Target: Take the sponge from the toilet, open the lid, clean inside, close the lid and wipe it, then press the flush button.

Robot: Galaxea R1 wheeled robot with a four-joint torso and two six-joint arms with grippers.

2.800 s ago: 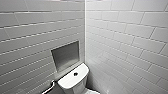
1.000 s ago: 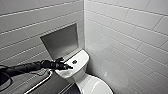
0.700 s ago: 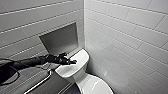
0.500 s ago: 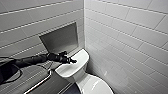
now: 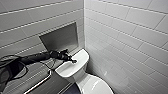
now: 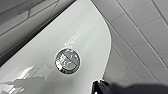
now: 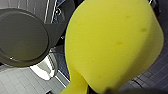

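Your left gripper (image 5: 72, 60) reaches in over the white tank cover (image 5: 79, 58) of the toilet (image 5: 75, 72) in a white-tiled corner. It sits near the round flush button (image 6: 67, 60), which the left wrist view shows uncovered and apart from the dark gripper tip; whether that gripper is spread or pressed together you cannot tell. Your right gripper (image 7: 110, 91) pinches the bright yellow sponge (image 7: 112, 42), held up off the dark tiled floor (image 7: 152, 72), while the lid (image 5: 96, 86) lies shut on the bowl below a grey wall niche (image 5: 60, 37).
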